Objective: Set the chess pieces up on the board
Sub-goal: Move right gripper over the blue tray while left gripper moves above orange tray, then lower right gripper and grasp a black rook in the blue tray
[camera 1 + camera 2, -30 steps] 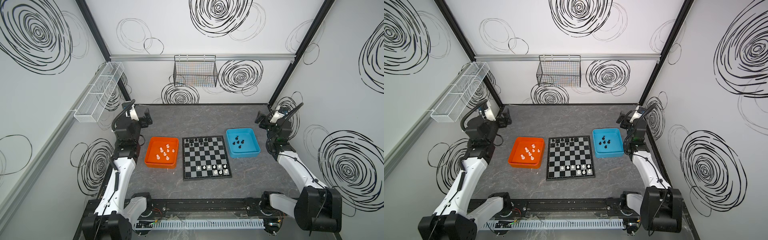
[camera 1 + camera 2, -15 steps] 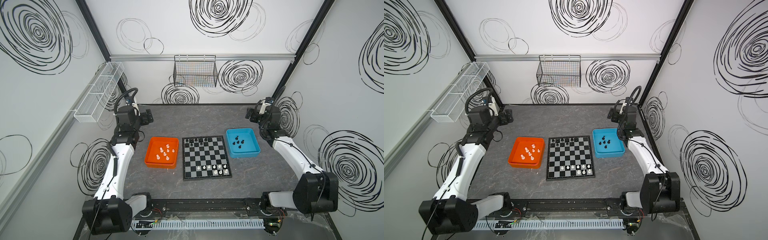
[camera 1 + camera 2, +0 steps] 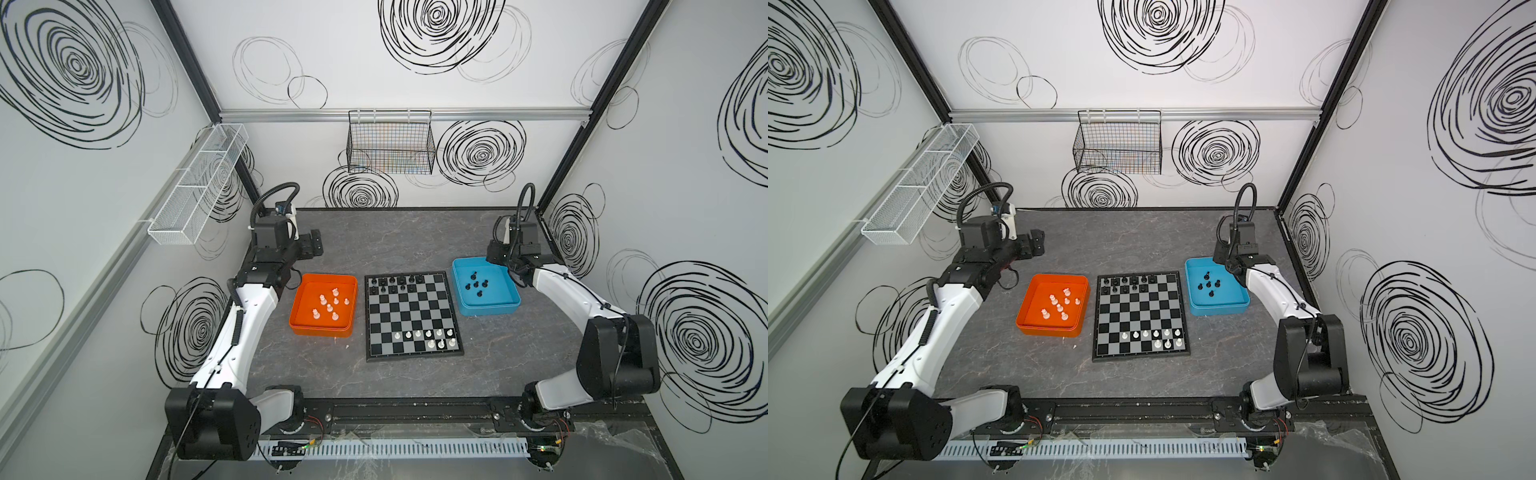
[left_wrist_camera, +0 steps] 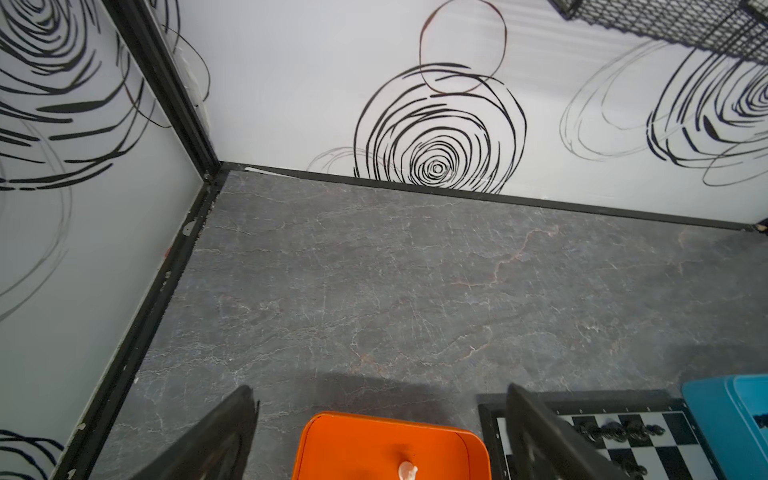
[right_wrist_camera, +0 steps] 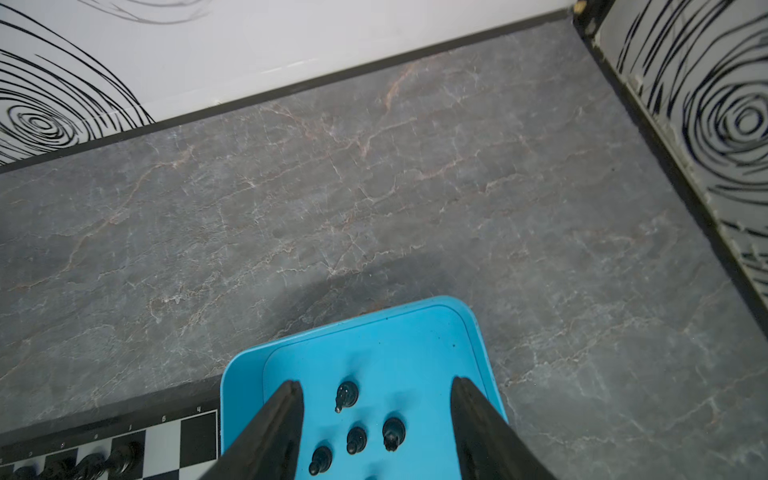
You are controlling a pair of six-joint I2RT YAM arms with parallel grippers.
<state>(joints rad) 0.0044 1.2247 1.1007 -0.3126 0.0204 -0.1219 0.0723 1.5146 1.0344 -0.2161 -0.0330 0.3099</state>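
The board [image 3: 411,316] [image 3: 1140,316] lies mid-table. Several black chess pieces [image 3: 395,282] stand on its far rows and several white ones [image 3: 432,334] on its near rows. More white pieces [image 3: 330,305] [image 4: 407,471] lie in the orange tray [image 3: 320,330]. More black pieces [image 3: 476,284] [image 5: 357,438] lie in the blue tray [image 3: 490,309]. My left gripper [image 3: 311,247] [image 4: 379,388] hangs open beyond the orange tray's far edge, holding nothing. Over the blue tray's far corner my right gripper [image 3: 505,266] [image 5: 375,381] is open above the black pieces and touches none.
A black wire basket [image 3: 390,145] hangs on the back wall and a white wire shelf [image 3: 199,195] on the left wall. Bare grey table lies behind both trays up to the walls. The board's corner [image 5: 162,449] shows beside the blue tray.
The right arm has swung from the right wall in over the blue tray's far corner. The left arm has lifted and turned its gripper toward the orange tray.
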